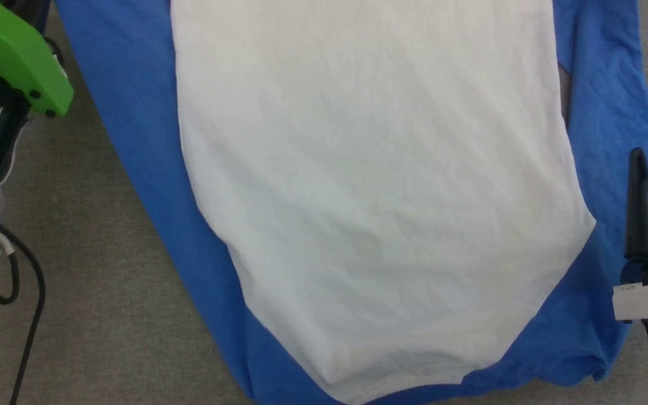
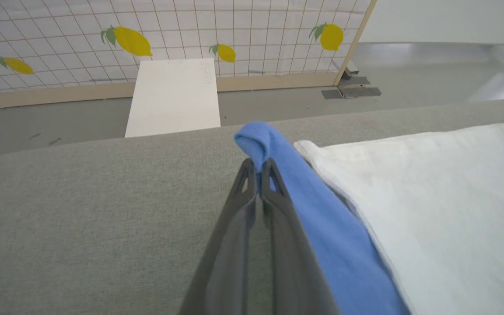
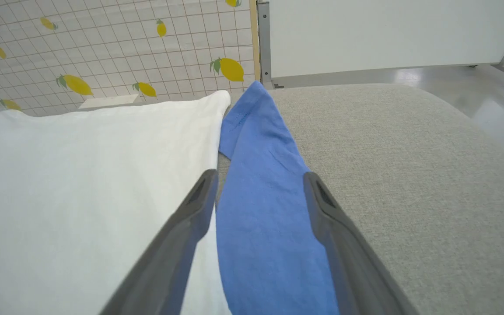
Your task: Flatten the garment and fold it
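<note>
The garment (image 1: pixel 369 185) lies spread flat on the grey padded surface, its white body in the middle with a long blue sleeve along each side. In the left wrist view my left gripper (image 2: pixel 258 168) is shut on the end of a blue sleeve (image 2: pixel 317 205), which bunches over the fingertips beside the white body (image 2: pixel 444 201). My right gripper (image 3: pixel 258 179) stands open, its two fingers astride the other blue sleeve (image 3: pixel 265 210), well above it. One dark finger (image 1: pixel 639 197) of it rises at the head view's right edge.
The grey padded surface (image 1: pixel 88 270) extends left of the garment. My left arm's green cover (image 1: pixel 14 56) and a black cable (image 1: pixel 31 292) sit at the far left. Beyond the surface are a lemon-patterned tiled wall (image 2: pixel 169 30), a white board (image 2: pixel 173 96) and a white panel (image 3: pixel 387 30).
</note>
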